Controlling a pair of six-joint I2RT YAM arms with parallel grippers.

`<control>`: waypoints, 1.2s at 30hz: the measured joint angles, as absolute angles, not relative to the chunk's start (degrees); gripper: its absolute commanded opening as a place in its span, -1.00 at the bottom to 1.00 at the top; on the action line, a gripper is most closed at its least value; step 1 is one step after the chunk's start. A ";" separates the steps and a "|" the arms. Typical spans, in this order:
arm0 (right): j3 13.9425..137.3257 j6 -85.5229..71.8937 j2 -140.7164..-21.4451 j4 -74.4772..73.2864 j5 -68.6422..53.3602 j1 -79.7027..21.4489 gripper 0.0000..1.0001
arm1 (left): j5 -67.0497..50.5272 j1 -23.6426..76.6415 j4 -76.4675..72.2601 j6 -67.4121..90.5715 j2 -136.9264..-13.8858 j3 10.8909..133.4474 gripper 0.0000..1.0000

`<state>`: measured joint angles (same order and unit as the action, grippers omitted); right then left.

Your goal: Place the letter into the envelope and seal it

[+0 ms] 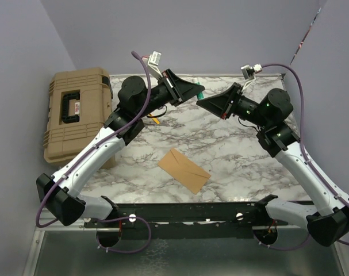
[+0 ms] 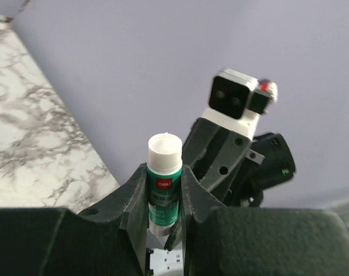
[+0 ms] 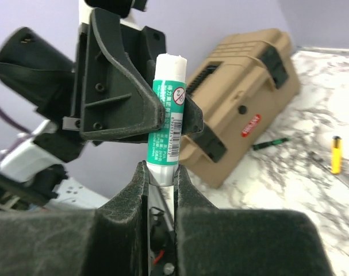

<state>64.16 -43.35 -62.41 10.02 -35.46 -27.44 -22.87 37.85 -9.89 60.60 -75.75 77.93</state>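
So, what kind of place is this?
Probably a robot lab workcell: a left arm and a right arm bolted to a marble-patterned table, plain lilac walls close around it, and a tan hard case at the left.

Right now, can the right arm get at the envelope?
Probably not yet: the right claw and left claw both grip the glue stick in midair; nothing covers the envelope, though.

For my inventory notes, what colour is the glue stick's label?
Green; the glue stick shows best in the right wrist view.
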 measured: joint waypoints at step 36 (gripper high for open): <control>57.76 -44.73 -56.16 4.49 -31.00 -27.81 0.31 | -21.65 38.35 -12.80 49.76 -74.02 67.46 -1.00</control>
